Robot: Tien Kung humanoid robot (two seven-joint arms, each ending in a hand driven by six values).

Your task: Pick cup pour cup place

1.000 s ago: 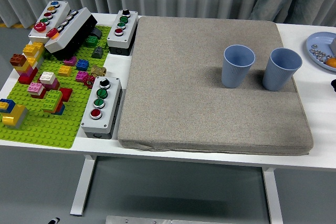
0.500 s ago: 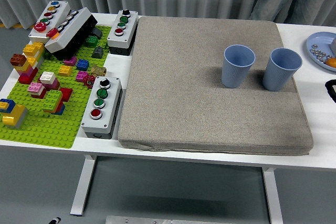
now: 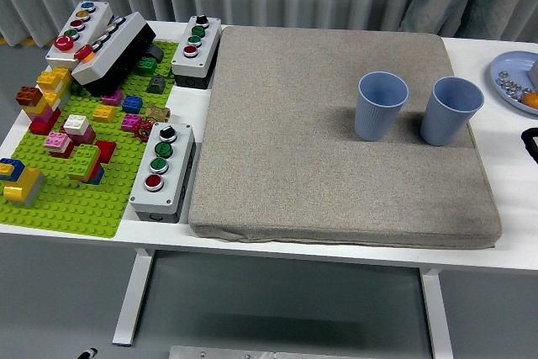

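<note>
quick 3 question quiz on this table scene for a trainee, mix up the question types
1. True or false: the two blue cups, the left cup and the right cup, both stand upright on the grey mat.
2. What lies left of the mat? A) green brick baseplate B) laptop C) kettle
3. Fill in: the blue plate sits at the table's far ____ corner.

Key: 1 true; 2 A; 3 right.

right robot hand | edged further in at right frame border since 1.0 s ago
</note>
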